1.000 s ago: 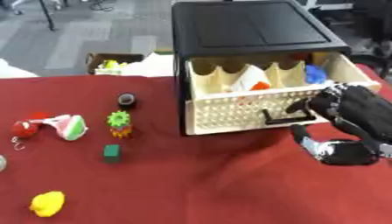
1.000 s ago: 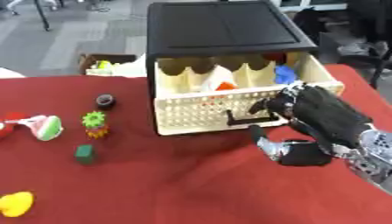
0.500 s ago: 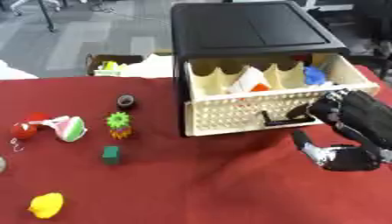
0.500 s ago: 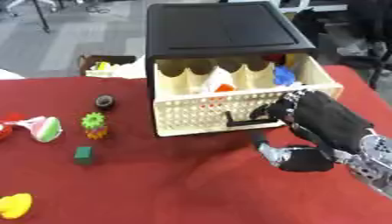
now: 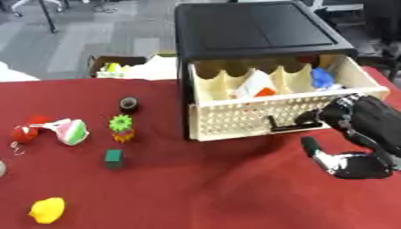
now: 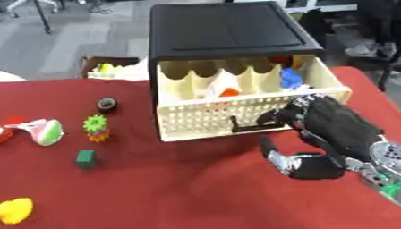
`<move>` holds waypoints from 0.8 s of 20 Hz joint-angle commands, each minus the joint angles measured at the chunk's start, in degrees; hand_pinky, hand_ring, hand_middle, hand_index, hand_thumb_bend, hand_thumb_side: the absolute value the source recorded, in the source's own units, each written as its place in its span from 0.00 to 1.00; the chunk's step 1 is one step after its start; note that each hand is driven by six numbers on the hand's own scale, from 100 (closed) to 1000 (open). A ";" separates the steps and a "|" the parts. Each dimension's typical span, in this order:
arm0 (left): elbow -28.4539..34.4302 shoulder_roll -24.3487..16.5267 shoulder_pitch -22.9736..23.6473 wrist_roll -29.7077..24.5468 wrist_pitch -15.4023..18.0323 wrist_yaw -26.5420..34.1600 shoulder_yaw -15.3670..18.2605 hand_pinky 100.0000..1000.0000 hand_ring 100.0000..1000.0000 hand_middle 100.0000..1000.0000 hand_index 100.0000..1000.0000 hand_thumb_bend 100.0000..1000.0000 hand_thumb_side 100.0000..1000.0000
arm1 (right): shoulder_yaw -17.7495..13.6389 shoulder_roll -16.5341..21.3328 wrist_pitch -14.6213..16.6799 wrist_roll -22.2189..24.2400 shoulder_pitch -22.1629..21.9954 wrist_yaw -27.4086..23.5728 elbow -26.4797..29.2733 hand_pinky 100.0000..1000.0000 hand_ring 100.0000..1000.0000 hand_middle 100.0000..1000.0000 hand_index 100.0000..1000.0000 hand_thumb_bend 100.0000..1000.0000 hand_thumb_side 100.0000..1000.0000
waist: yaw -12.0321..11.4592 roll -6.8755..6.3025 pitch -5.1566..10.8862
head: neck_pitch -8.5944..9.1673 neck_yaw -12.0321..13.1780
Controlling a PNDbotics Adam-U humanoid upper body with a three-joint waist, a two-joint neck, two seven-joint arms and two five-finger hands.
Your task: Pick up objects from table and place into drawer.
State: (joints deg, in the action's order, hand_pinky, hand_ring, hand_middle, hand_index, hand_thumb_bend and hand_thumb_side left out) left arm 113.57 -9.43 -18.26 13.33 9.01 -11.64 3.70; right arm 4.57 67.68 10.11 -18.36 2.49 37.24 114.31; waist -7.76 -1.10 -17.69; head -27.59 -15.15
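Standing pulled out from a black cabinet [image 5: 254, 33] at the far side of the red counter [image 5: 196, 188]: a cream perforated drawer [image 5: 250, 117], already holding a white-and-orange item [image 5: 252, 85] near the middle and a blue item [image 5: 321, 78] towards the right end. Reaching in from the right: the right hand [image 6: 313, 117], fingers curling round the black handle [image 5: 291, 127] on the drawer front, thumb [image 6: 274, 154] sticking out below and held well above the cloth. Left hand not showing in either view.

Waiting on the counter, well to the left of the drawer: a small black round piece [image 5: 129, 103] nearest the cabinet; just in front of it a green spiky toy on an orange base [image 5: 121, 127]; a dark green block [image 5: 114, 158] a little nearer the camera. Further left, lying side by side: a green-and-white rounded toy with pink trim [image 5: 70, 131] and a red ball [image 5: 25, 133], a thin ring or wire [image 5: 15, 148] lying just below the ball. Sitting alone near the lower left corner: a yellow toy [image 5: 47, 209], shape hard to make out. At the left edge, only partly showing: a small grey thing [image 5: 2, 168].

Behind the counter, left of the cabinet: an open cardboard box [image 5: 129, 68] holding pale and yellow-green things.
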 commanded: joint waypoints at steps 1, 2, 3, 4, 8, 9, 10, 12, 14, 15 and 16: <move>1.02 -0.65 -0.62 -0.08 0.15 -0.05 0.22 0.62 0.50 0.65 0.71 0.00 0.78 | -0.71 1.20 0.04 -0.33 -0.17 0.62 0.28 0.00 0.00 0.00 0.66 0.00 1.00 | 0.01 0.05 0.96 | 0.72 0.21; 1.02 -0.65 -0.63 -0.08 0.16 -0.04 0.22 0.62 0.50 0.65 0.71 0.00 0.78 | -0.62 1.15 0.05 -0.24 -0.34 0.70 0.28 0.00 0.00 0.00 0.66 0.00 1.00 | -0.01 0.04 0.95 | 0.76 0.21; 1.02 -0.65 -0.64 -0.07 0.17 -0.03 0.22 0.62 0.50 0.65 0.71 0.00 0.78 | -0.53 1.10 0.15 -0.19 -0.44 0.79 0.28 0.00 0.00 0.00 0.66 0.00 1.00 | -0.01 0.05 0.94 | 0.77 0.23; 1.02 -0.64 -0.67 -0.08 0.17 -0.02 0.20 0.62 0.50 0.65 0.71 0.00 0.78 | -0.51 1.09 0.25 -0.18 -0.45 0.93 0.28 0.00 0.00 0.00 0.67 0.00 1.00 | 0.00 0.06 0.93 | 0.76 0.25; 1.02 -0.68 -0.73 -0.06 0.18 -0.03 0.25 0.62 0.50 0.65 0.71 0.00 0.78 | -1.35 1.05 0.31 -0.10 -0.33 2.70 0.28 0.02 0.10 0.07 0.71 0.00 1.00 | 0.01 0.11 0.95 | 0.58 0.49; 1.02 -0.70 -0.74 -0.02 0.18 -0.04 0.27 0.62 0.50 0.65 0.71 0.00 0.78 | -1.70 0.85 0.02 -0.32 -0.41 2.62 0.28 0.06 0.17 0.13 0.72 0.00 1.00 | 0.02 0.11 0.95 | 0.48 0.65; 1.02 -0.71 -0.76 -0.01 0.20 -0.04 0.28 0.62 0.50 0.65 0.71 0.00 0.78 | -1.99 0.65 -0.26 -0.51 -0.50 2.21 0.28 0.09 0.22 0.18 0.71 0.00 1.00 | 0.01 0.11 0.94 | 0.42 0.84; 1.02 -0.72 -0.76 0.00 0.19 -0.04 0.29 0.62 0.50 0.66 0.71 0.00 0.78 | -2.55 0.34 -0.67 -0.83 -0.47 0.85 0.28 0.14 0.26 0.24 0.72 0.00 1.00 | 0.03 0.12 0.95 | 0.35 1.27; 1.02 -0.73 -0.79 -0.01 0.21 -0.04 0.28 0.62 0.50 0.66 0.71 0.00 0.78 | -3.09 0.33 -0.89 -0.89 -0.26 -0.61 0.28 0.16 0.27 0.28 0.72 0.00 1.00 | 0.06 0.14 0.96 | 0.27 1.42; 1.02 -0.74 -0.78 -0.02 0.22 -0.05 0.28 0.62 0.50 0.66 0.71 0.00 0.78 | -3.36 0.39 -0.98 -0.80 -0.15 -1.20 0.28 0.17 0.27 0.30 0.72 0.00 1.00 | 0.07 0.15 0.96 | 0.26 1.46; 1.02 -0.74 -0.76 -0.02 0.21 -0.06 0.28 0.62 0.50 0.66 0.71 0.00 0.78 | -3.61 0.43 -1.06 -0.67 -0.06 -1.71 0.28 0.17 0.28 0.30 0.72 0.00 1.00 | 0.08 0.15 0.95 | 0.24 1.48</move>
State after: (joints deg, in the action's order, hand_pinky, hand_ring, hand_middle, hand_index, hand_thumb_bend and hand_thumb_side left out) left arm 113.57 -9.43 -18.34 13.31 9.03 -11.64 3.70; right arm 2.26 66.74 9.32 -18.96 1.99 36.56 114.31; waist -7.77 -1.09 -17.69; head -27.59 -13.86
